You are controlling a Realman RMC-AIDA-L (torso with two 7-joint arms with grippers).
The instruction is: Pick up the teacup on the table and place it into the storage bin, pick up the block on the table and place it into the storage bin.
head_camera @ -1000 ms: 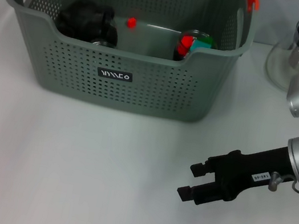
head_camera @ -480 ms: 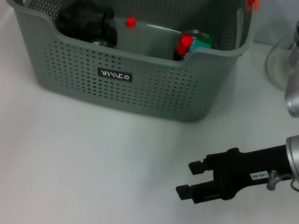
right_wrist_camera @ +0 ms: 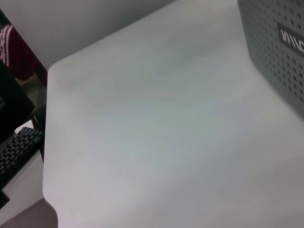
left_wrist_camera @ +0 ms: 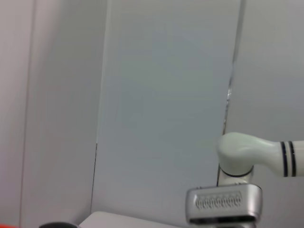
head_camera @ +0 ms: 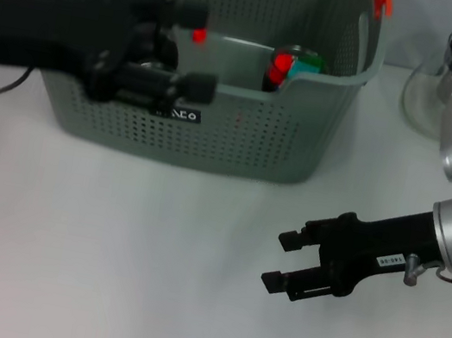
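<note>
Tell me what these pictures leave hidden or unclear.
- Dark object in the storage bin: head view, left end effector covers it.
- Red-and-green items: head view, cut by the bin's front wall.
- Glass vessel: head view, right arm overlaps it.
- Right end effector: absent from its wrist view.

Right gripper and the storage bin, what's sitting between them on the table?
Nothing: in the head view, only bare white table lies between the open right gripper and the storage bin.

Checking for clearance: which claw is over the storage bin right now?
The left claw, open across the storage bin near its front rim. The right claw, also open, hovers over bare table.
</note>
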